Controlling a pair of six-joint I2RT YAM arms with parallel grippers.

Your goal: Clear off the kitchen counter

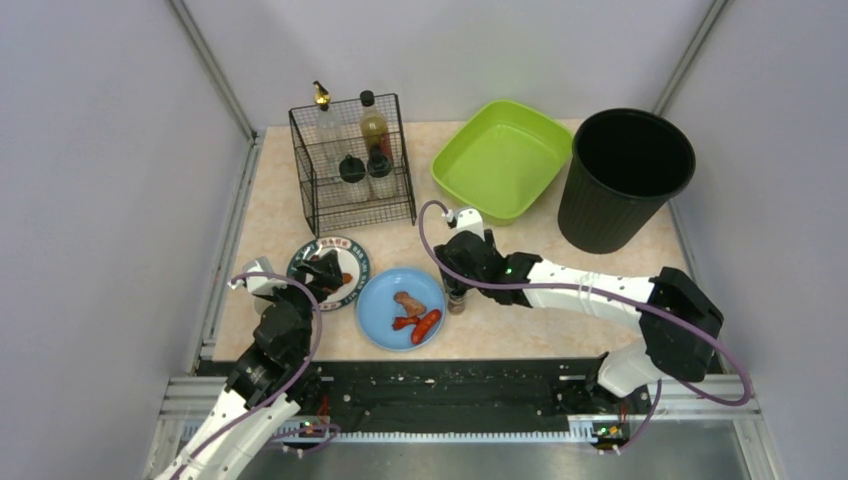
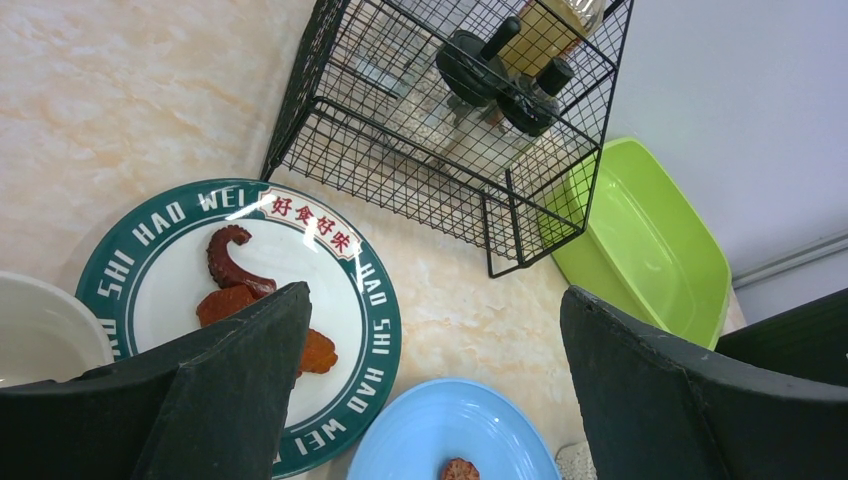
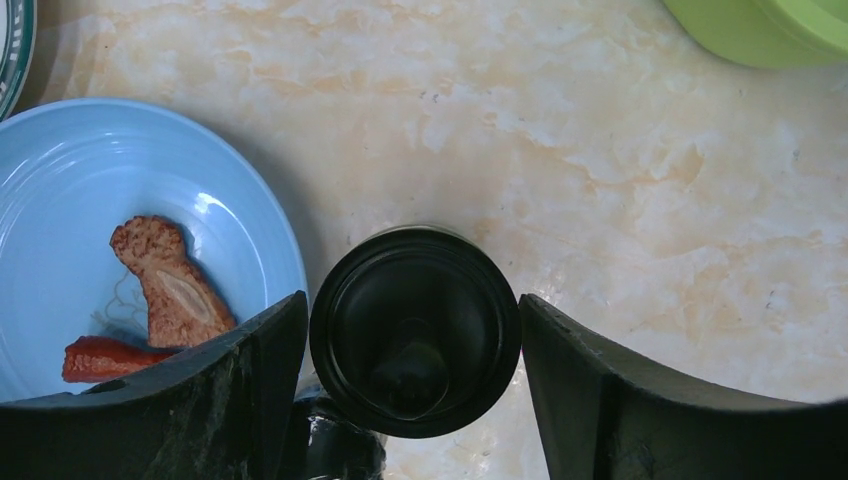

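The beige marbled kitchen counter [image 1: 545, 255] holds a green-rimmed plate [image 1: 354, 258] with an octopus tentacle [image 2: 228, 262] and red slices. Beside it lies a blue plate [image 1: 385, 300] with a browned meat piece [image 3: 165, 280] and sausages [image 1: 424, 325]. My right gripper [image 1: 458, 285] reaches down over a black-capped bottle [image 3: 415, 330] standing just right of the blue plate. Its fingers [image 3: 250, 370] close in on the cap from both sides. My left gripper [image 2: 435, 300] hovers wide open above the green-rimmed plate, holding nothing.
A black wire rack [image 1: 352, 165] with several bottles stands at the back left. A lime-green basin [image 1: 500, 160] and a tall black bin [image 1: 625, 180] stand at the back right. A white bowl [image 2: 40, 330] sits left of the green-rimmed plate.
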